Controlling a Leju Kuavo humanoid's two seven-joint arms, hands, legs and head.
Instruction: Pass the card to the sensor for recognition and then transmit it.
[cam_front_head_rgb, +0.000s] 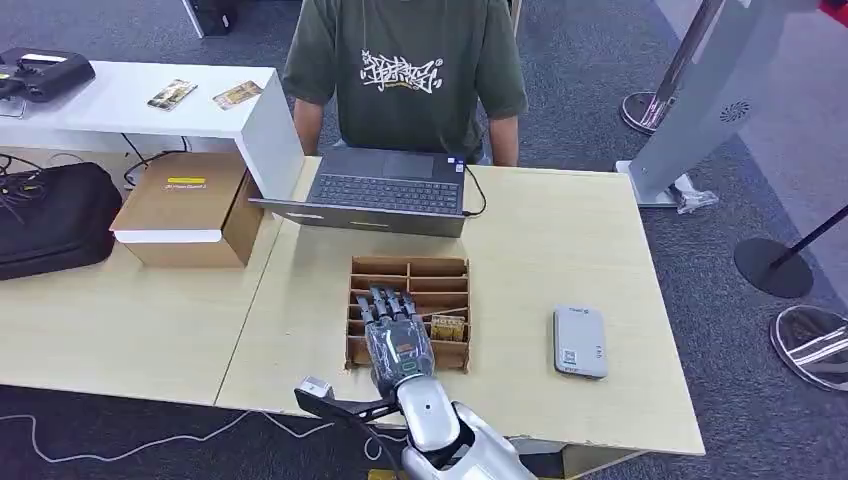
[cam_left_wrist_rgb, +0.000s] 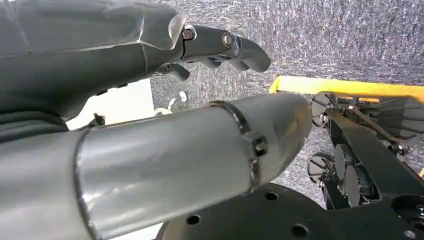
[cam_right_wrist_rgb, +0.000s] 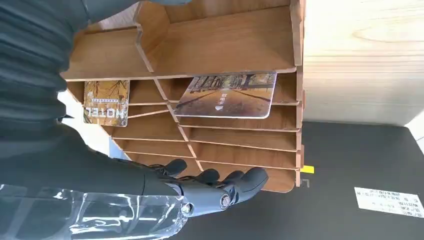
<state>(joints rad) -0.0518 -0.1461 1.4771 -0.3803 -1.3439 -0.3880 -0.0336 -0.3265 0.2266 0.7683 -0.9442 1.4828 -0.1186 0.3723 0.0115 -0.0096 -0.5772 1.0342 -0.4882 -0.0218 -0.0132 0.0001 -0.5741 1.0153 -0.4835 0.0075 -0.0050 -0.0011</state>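
Note:
A wooden slotted card rack (cam_front_head_rgb: 410, 268) stands mid-table. My right hand (cam_front_head_rgb: 395, 325) hovers over its left half, fingers stretched out and holding nothing. A printed card (cam_front_head_rgb: 447, 327) lies in a slot just right of that hand. The right wrist view shows the rack (cam_right_wrist_rgb: 225, 45) close up, holding a tree-avenue card (cam_right_wrist_rgb: 227, 95) and a HOTEL card (cam_right_wrist_rgb: 106, 102), with my dark fingers (cam_right_wrist_rgb: 220, 187) several slots away from them. The grey card sensor (cam_front_head_rgb: 579, 341) lies flat on the table to the right of the rack. My left hand (cam_left_wrist_rgb: 220, 45) hangs over the carpet, empty.
An open laptop (cam_front_head_rgb: 385, 190) sits behind the rack, with a person in a green shirt (cam_front_head_rgb: 405, 70) seated at it. A cardboard box (cam_front_head_rgb: 185, 205) and a black bag (cam_front_head_rgb: 55, 215) lie at the left. Two cards rest on the white side table (cam_front_head_rgb: 130, 100).

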